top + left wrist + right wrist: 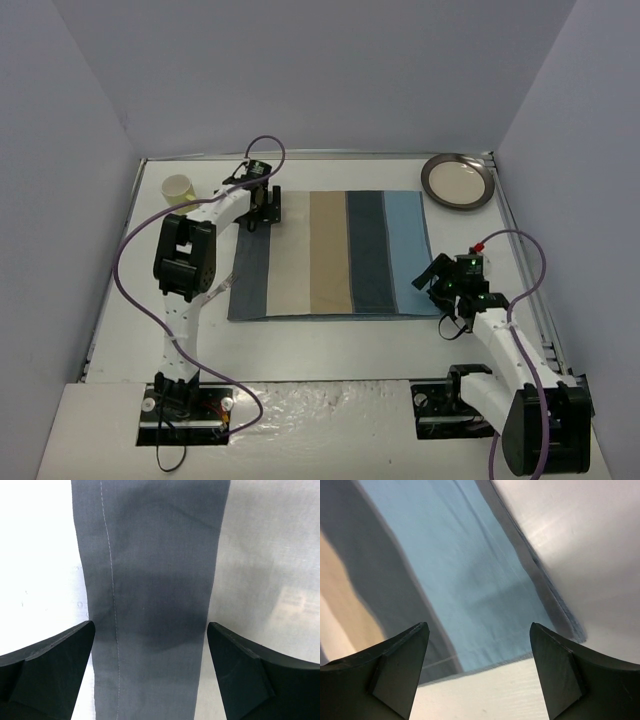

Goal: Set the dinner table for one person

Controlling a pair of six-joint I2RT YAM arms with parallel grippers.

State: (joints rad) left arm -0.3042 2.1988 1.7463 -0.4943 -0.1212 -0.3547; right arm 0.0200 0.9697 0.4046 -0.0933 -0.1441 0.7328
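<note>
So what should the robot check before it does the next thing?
1. Striped placemat spread out on the dinner table: ok.
2. Left hand open and empty: ok. It is over the mat's far-left corner.
3. Right hand open and empty: ok. It is over the mat's near-right corner.
4. Plate on the mat: not ok. It sits in the table's far-right corner, off the mat.
5. Yellow cup next to the mat: not ok. It stands apart, in the far-left corner.
6. Cup empty inside: cannot tell.
</note>
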